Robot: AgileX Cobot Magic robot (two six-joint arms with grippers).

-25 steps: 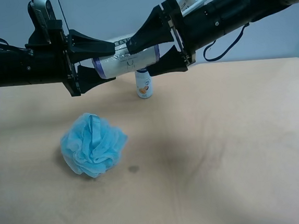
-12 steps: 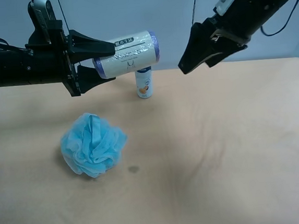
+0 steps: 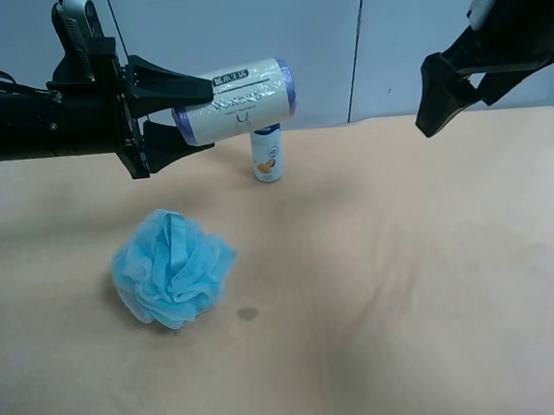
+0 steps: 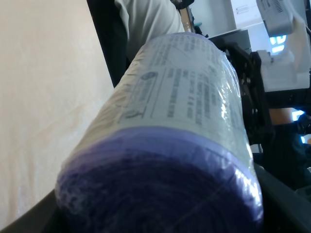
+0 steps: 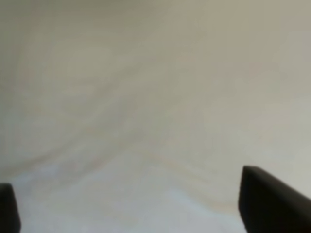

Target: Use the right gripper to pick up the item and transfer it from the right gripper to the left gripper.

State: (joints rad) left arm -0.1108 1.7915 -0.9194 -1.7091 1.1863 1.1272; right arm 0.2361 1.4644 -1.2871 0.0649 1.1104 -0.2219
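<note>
The item, a cream-labelled roll with lavender ends [image 3: 234,100], hangs in the air above the table, held at one end by the left gripper [image 3: 211,116], which is shut on it. In the left wrist view the roll [image 4: 180,111] fills the frame between the fingers of the left gripper [image 4: 155,216]. The right gripper [image 3: 451,107], on the arm at the exterior high view's right, is open, empty, raised and well apart from the roll. The right wrist view shows only its two spread fingertips [image 5: 272,204] over blurred table.
A slim white bottle [image 3: 267,155] stands on the table [image 3: 409,274] just below and behind the roll. A fluffy light-blue bath pouf [image 3: 173,267] lies on the table below the left arm. A small dark spot [image 3: 247,314] marks the tabletop.
The right gripper has let go of the roll and pulled away up and to the exterior high view's right. The left gripper still holds the roll in the same place.
</note>
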